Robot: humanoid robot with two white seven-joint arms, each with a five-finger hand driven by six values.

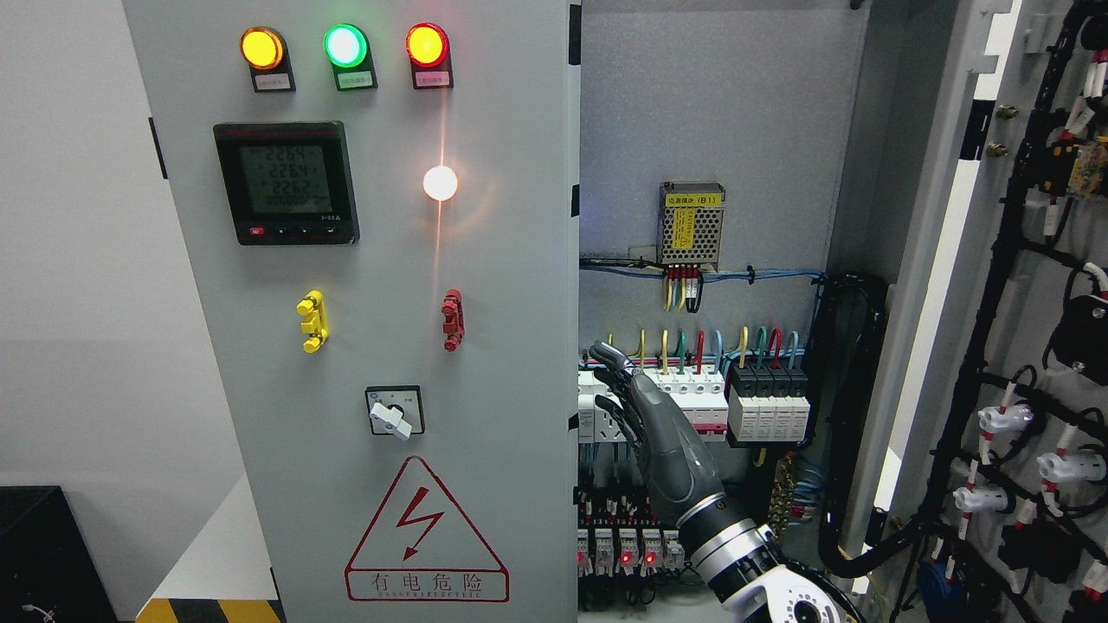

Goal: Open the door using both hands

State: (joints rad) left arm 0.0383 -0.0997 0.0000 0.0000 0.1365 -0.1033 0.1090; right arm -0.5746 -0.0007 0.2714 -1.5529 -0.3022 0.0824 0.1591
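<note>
Pale floor showing at the lower left
Carrying a black box in the corner, bearing a yellow-black stripe beside the grey cabinet door.

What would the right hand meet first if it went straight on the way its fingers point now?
Probably the left door's edge. The right hand points up and left, fingers extended, and its fingertips already lie next to that edge. The breakers sit behind it, so depth is uncertain.

Right door swung wide so there's room inside, but breakers and wiring probably crowd the lower half.
</note>
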